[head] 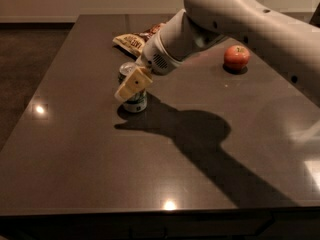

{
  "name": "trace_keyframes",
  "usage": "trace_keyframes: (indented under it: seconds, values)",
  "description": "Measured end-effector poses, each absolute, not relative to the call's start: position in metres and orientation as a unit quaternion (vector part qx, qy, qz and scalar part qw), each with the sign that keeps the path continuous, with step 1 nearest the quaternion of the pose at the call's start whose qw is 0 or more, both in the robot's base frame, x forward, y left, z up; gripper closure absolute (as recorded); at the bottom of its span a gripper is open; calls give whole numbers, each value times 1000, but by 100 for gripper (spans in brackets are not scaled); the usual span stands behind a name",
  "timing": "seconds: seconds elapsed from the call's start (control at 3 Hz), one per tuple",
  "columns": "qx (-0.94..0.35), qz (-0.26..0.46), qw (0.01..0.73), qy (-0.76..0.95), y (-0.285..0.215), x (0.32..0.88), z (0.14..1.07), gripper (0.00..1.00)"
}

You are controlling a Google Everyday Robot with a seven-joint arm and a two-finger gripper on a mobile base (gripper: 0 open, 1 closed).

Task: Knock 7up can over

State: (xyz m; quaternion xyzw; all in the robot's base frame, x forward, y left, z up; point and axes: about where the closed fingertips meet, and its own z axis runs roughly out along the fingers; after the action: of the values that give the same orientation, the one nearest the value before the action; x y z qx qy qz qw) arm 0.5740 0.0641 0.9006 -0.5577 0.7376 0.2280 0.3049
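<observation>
The 7up can (134, 102) stands upright on the dark table (90, 149), left of centre. Its silver top shows behind the gripper and its whitish-green side below it. My gripper (132, 84), with cream-coloured fingers, hangs right in front of the can's upper part, reaching in from the upper right on a thick white arm (235, 19). It covers most of the can's upper body.
A snack bag (134, 40) lies at the back of the table behind the can. A red apple (236, 57) sits at the back right. The arm's shadow falls across the table's middle. The table's left edge runs well to the left of the can.
</observation>
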Motion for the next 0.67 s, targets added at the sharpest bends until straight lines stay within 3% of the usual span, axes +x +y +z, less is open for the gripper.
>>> trace_keyframes:
  seconds: [0.67]
  values:
    - [-566,221,308,732,66,567,915,70]
